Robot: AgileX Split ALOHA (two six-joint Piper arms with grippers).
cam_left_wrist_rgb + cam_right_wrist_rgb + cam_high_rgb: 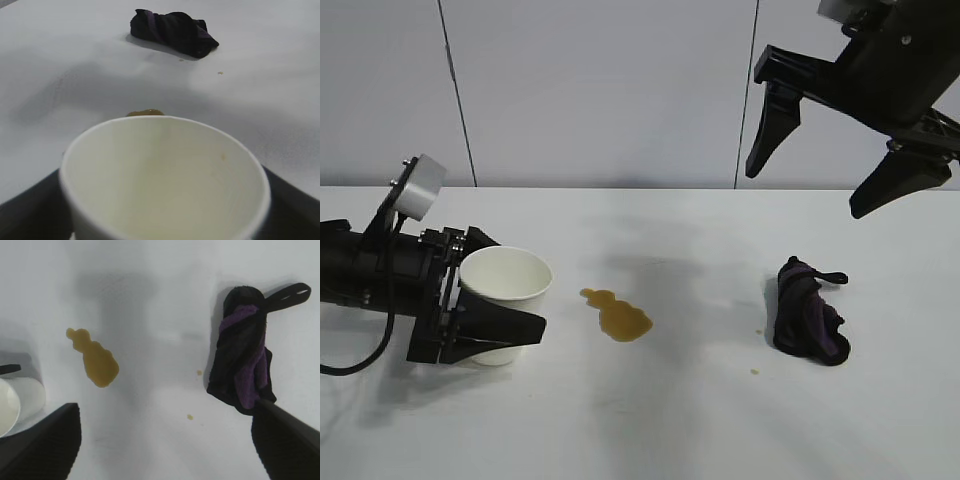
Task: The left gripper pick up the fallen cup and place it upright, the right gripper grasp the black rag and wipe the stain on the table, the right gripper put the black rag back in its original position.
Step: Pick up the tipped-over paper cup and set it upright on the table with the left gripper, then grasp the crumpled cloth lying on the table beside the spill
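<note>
cup (504,290) upright on table (670,420) | left gripper (485,290) around it, can't tell if let go | right gripper (820,165) open, high up | risk: pulling back knocks cup over

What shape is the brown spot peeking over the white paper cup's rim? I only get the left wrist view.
Observer: The amber-brown liquid stain is a long blotch with a narrower lobe. It lies between the white paper cup and the bunched black rag.
Operator: Is the cup standing up?
Observer: Yes, it is upright on the flat white table, with the left pincer around it.
Operator: Where's the other pincer?
Observer: The right pincer hangs open high above the rag, holding nothing.
</note>
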